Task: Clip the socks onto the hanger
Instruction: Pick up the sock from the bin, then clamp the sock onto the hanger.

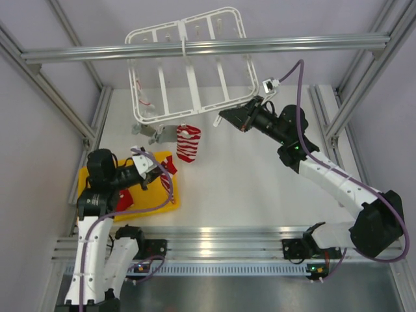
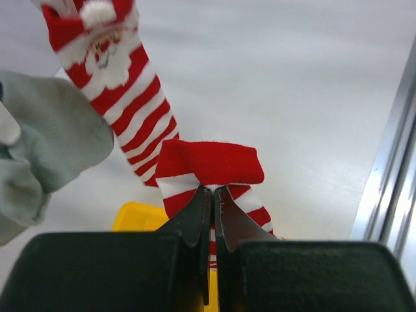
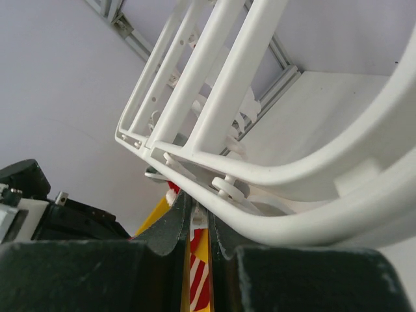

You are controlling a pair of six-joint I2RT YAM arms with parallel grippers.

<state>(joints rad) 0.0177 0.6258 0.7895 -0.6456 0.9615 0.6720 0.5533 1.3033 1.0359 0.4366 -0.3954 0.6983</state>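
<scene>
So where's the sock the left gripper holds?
Top view, left side: the sock is pinched in the left gripper over the yellow tray, beside the hanging sock.

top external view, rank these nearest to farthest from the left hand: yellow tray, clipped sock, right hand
From the left hand:
1. yellow tray, under it on the left side.
2. clipped sock, just up and right, hanging from the hanger.
3. right hand, farther right, at the hanger's near corner.

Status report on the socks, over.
Left end effector shut on striped sock over yellow tray. Right end effector at hanger rim, grip unclear. Santa sock already hanging. No obstruction seen.
</scene>
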